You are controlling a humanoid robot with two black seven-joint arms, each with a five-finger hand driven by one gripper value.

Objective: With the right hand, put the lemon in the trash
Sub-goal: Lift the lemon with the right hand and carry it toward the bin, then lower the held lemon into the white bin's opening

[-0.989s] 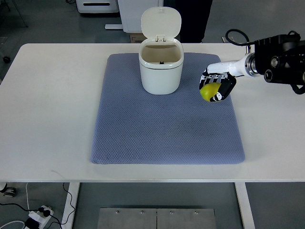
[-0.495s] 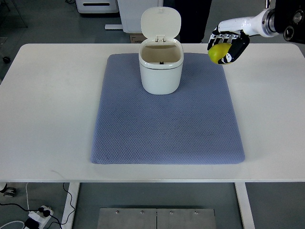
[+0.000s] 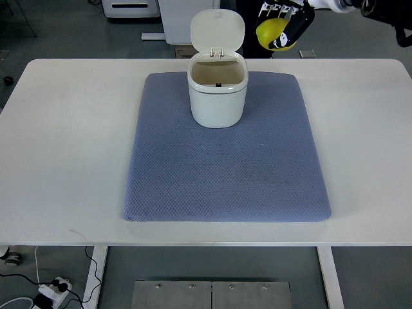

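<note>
Lemon (image 3: 270, 31) gripped in right hand (image 3: 284, 26), held high, up and right of the open trash bin (image 3: 217, 90), likely to clear its raised lid (image 3: 217, 29) before dropping in.

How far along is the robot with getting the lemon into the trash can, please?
Done: the right hand has the lemon grasped and lifted. In hand: it is carried high, right of the trash can, whose lid stands open. Left: move over the opening and release.
</note>
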